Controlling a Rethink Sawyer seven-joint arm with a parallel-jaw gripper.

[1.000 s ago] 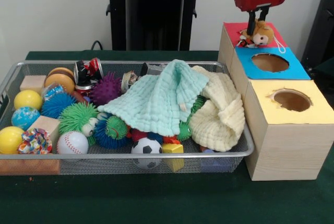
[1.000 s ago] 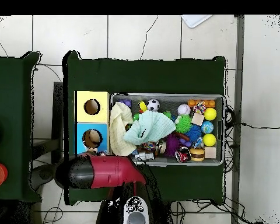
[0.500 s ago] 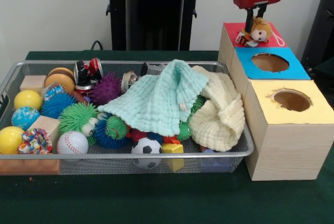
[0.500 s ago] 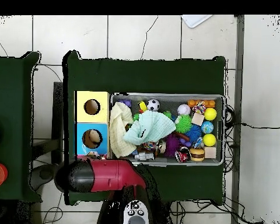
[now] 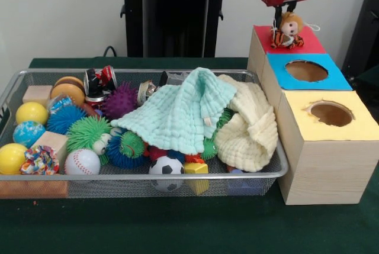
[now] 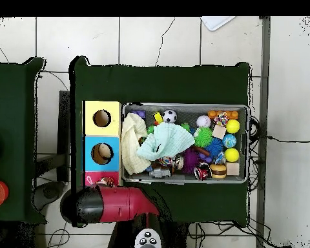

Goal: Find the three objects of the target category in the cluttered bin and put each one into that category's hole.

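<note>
My gripper (image 5: 282,20) hangs over the red-topped far end (image 5: 311,44) of the pale wooden box. It is shut on a tan-brown plush monkey (image 5: 289,25) with an orange striped lower part, held just above the red top. The toy hides the red-surrounded hole. In the overhead view the red arm (image 6: 119,203) covers the gripper and part of the toy; a strip of the red top (image 6: 96,179) shows. The wire mesh bin (image 5: 148,177) lies left of the box, full of clutter. No other plush animal shows in it.
The blue-surrounded hole (image 5: 306,70) and the yellow-surrounded hole (image 5: 331,113) lie nearer the camera on the box. A mint cloth (image 5: 177,115) and a cream cloth (image 5: 249,129) cover the bin's right half. Spiky balls, a soccer ball (image 5: 166,167), a baseball (image 5: 82,161) and blocks fill the rest.
The gripper has moved with the monkey toward the back of the red top. In the overhead view the arm has drawn back toward the base.
</note>
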